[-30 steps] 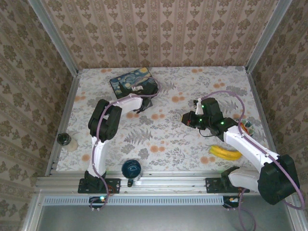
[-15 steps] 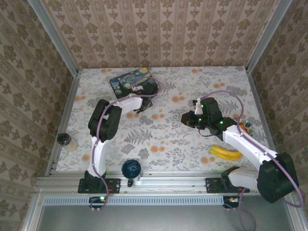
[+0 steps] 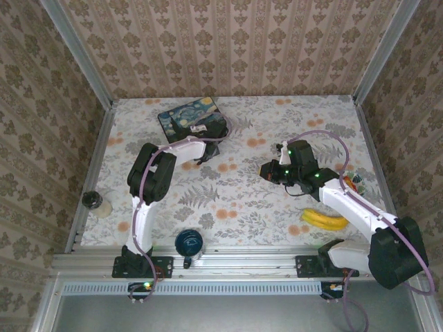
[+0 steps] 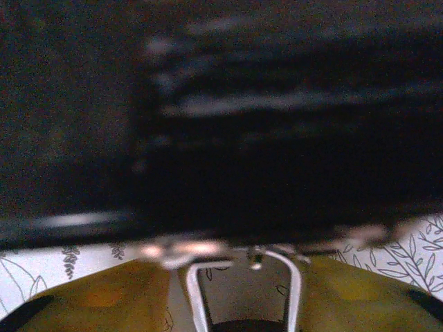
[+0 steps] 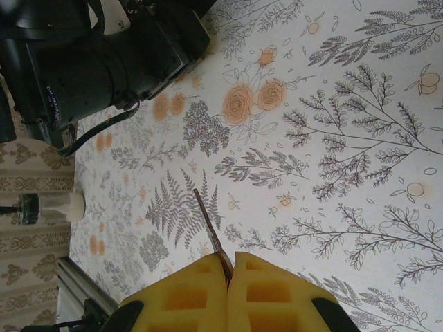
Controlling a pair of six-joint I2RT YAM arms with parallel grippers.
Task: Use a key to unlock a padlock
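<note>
1. Left tool (image 3: 208, 150), overhead view: sits at the near edge of the painted tin (image 3: 188, 116), at the back left of the floral bench (image 3: 235, 200). The wrist covers the fingers, so I cannot tell the grip from here.
2. Right tool (image 3: 268, 169), same view: hangs over the middle-right of the bench, pointing left, well apart from the left tool.
3. Same view, other items: a banana (image 3: 323, 220) lies near the front right, beside the right arm. A dark round bowl (image 3: 188, 242) stands at the front edge, nearer the left arm's base.
4. Left wrist view, blurred and dim: two yellow-brown fingers (image 4: 104, 297) stand apart at the bottom edge. The padlock (image 4: 296, 290) shows as a thin silvery shackle loop, upright between them. I cannot tell whether the fingers press on it or only flank it.
5. Same view: the tin's dark side wall rises just behind the loop. Strips of bench print show low at left and right.
6. Right wrist view: yellow fingers (image 5: 187, 294) meet pad to pad, clenched on the key (image 5: 208, 221).
7. Same view: the key is a slim dark sliver sticking out past the fingertips, tilted left, over the fern-and-rose print.
8. Same view: the left arm's (image 5: 90, 62) black body is at upper left, well apart from the key.
</note>
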